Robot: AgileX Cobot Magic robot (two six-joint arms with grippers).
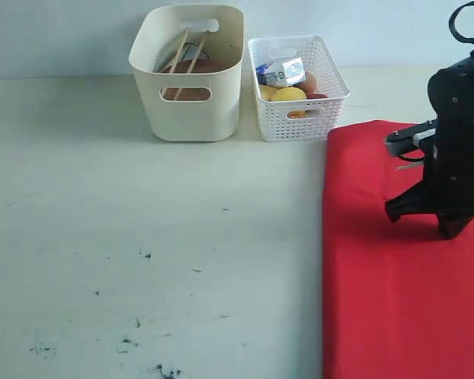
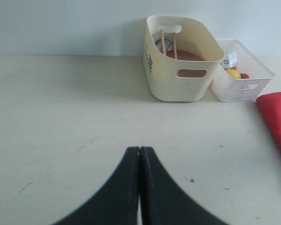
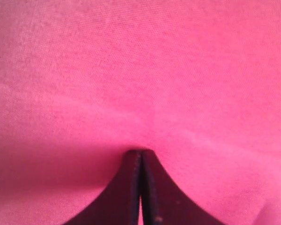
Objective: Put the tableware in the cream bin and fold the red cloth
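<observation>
My right gripper (image 3: 140, 153), jaws pressed together on nothing I can see, hangs right over the cloth (image 1: 371, 300), whose length runs near-to-far; left gripper (image 2: 139, 149), also closed, is well apart

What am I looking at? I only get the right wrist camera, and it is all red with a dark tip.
Observer: That red is the red cloth, spread on the right side of the table. The dark tip is the right gripper, shut.
Operator: Anything else out there?
Observer: A cream bin at the back, with chopsticks and a brown plate inside.
Operator: And next to it?
Observer: A white basket holding a milk carton and a lemon.
</observation>
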